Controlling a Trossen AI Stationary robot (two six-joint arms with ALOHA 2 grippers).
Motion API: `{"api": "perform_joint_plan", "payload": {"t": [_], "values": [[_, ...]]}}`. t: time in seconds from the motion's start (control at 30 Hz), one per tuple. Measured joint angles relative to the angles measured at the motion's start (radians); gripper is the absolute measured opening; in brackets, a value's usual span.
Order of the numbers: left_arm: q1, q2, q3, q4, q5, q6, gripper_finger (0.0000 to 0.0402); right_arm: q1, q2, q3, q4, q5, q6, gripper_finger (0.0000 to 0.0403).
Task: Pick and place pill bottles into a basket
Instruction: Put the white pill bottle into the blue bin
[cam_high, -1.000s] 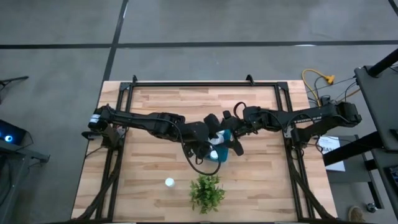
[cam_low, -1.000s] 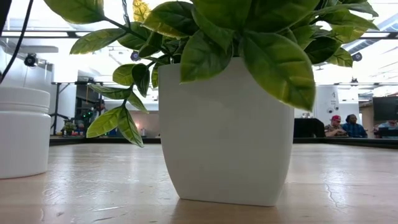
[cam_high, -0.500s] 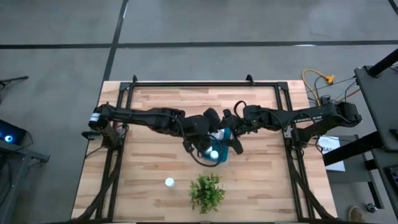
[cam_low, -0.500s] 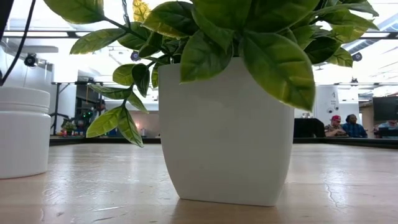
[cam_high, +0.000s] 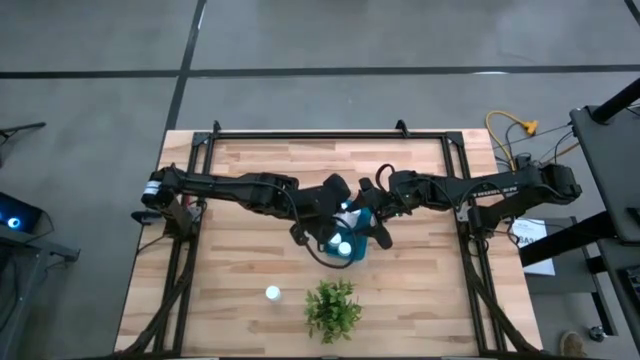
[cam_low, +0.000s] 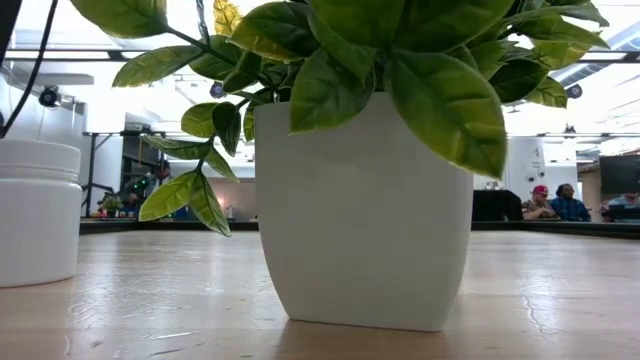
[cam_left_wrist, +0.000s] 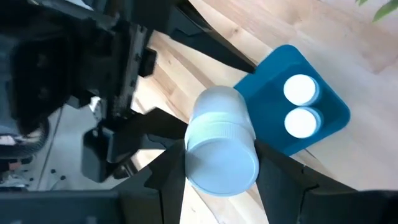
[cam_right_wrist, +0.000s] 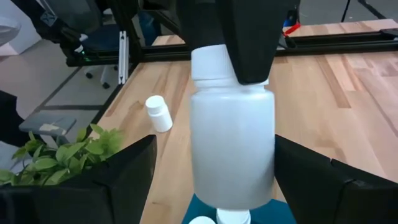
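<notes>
A white pill bottle (cam_right_wrist: 231, 149) hangs upright over the teal basket (cam_left_wrist: 267, 99), with my left gripper (cam_left_wrist: 221, 180) shut on it. Two bottle caps (cam_left_wrist: 301, 106) show inside the basket, which sits on the wooden table at its middle (cam_high: 354, 252). My right gripper (cam_right_wrist: 214, 143) reaches in from the right and stands open, one finger on either side of the held bottle, a gap showing on one side. Another pill bottle (cam_high: 272, 293) stands on the table toward the near edge. My left gripper pinches the held bottle's upper part, at the cap and shoulder (cam_right_wrist: 239, 87), between its two fingers (cam_left_wrist: 171, 180). The fingers slant down from above, from the table's left. The bottle hangs upright, cap up, clear of the basket below it.
A green plant in a white pot (cam_high: 333, 308) stands near the front edge, just right of the loose bottle (cam_low: 38, 215), and fills the low view (cam_low: 365, 200). Black frame rails run along the table's sides (cam_high: 190, 250). People sit far off in the room behind.
My left gripper has carried the bottle a little toward the table's far edge, staying above the basket, with the bottle still upright in its hold.
</notes>
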Motion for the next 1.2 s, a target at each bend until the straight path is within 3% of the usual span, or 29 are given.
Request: {"api": "perform_joint_plan", "payload": {"t": [0.53, 0.77, 0.9, 1.13, 1.2], "values": [[-0.015, -0.073, -0.011, -0.148, 0.055, -0.166, 0.0147, -0.056, -0.001, 0.000, -0.051, 0.036, -0.014, 0.0281], [-0.017, -0.107, -0.051, -0.148, 0.090, -0.207, 0.0147, -0.109, -0.004, 0.000, -0.086, 0.062, -0.039, 0.0254], [-0.017, -0.135, -0.117, -0.128, 0.090, -0.209, 0.0147, -0.130, -0.011, 0.000, -0.121, 0.063, -0.069, 0.0197], [-0.003, -0.193, -0.293, 0.040, 0.084, -0.208, 0.0147, -0.135, -0.054, 0.000, -0.173, 0.056, -0.116, 0.0032], [0.005, -0.213, -0.339, 0.102, 0.078, -0.208, 0.0147, -0.134, -0.083, 0.000, -0.189, 0.055, -0.117, 0.0017]]}}
